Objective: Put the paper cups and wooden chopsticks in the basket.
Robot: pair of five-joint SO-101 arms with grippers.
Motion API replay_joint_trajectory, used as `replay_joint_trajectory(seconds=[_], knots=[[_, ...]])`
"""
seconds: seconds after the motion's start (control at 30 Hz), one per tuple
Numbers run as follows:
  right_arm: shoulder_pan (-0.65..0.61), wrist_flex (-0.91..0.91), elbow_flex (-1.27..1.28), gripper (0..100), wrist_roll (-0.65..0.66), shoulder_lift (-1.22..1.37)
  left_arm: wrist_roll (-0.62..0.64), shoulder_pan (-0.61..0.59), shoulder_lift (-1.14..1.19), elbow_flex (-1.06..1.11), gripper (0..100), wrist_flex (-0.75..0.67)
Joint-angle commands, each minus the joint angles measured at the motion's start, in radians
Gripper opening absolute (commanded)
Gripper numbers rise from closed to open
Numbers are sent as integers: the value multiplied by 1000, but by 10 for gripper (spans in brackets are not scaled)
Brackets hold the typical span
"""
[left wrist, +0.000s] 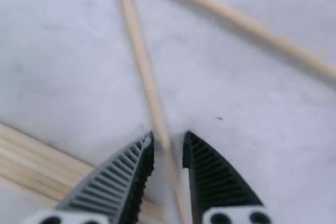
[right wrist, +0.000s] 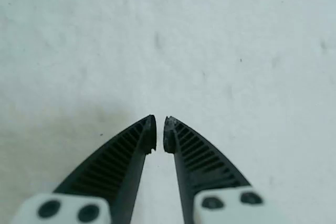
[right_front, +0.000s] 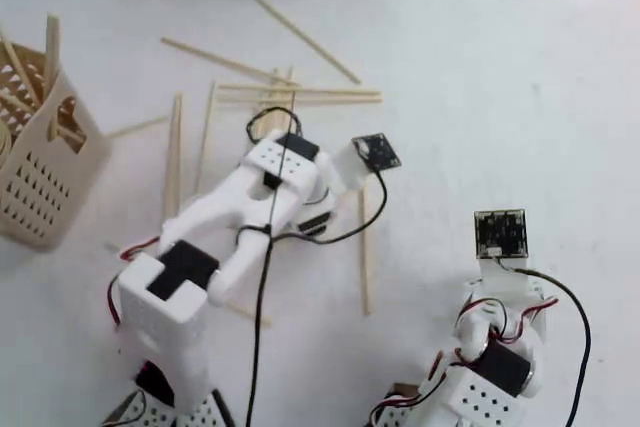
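Several wooden chopsticks (right_front: pixel 300 93) lie scattered over the white table. A perforated cream basket (right_front: pixel 45 182) stands at the left with a few chopsticks (right_front: pixel 50 42) upright in it. My left arm (right_front: pixel 270 182) stretches over the table's middle. Its gripper (left wrist: pixel 169 137) is low over the table, slightly open, its fingers standing either side of one chopstick (left wrist: pixel 142 61) with a small gap showing. This looks like a chopstick mostly hidden under the arm. My right gripper (right wrist: pixel 160 129) is shut on nothing, just over bare table, on the folded arm (right_front: pixel 500 347) at the front right.
Another chopstick (left wrist: pixel 241 22) crosses diagonally beyond the left gripper, and a bundle of wood (left wrist: pixel 31 156) lies beside it. Several chopsticks (right_front: pixel 175 152) lie between the left arm and the basket. Bare table (right_front: pixel 520 97) spreads over the right side.
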Motion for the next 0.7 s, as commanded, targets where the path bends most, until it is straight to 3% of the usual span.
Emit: replay_joint_trajectory(seconds=[0.0, 0.37, 0.67], knots=[[12, -2, 9, 45, -2, -1, 89, -2, 8, -26, 20, -2], [12, -2, 9, 45, -2, -1, 144, -47, -19, -106, 22, 61], [12, -2, 9, 45, -2, -1, 264, -102, -236, -350, 22, 262]])
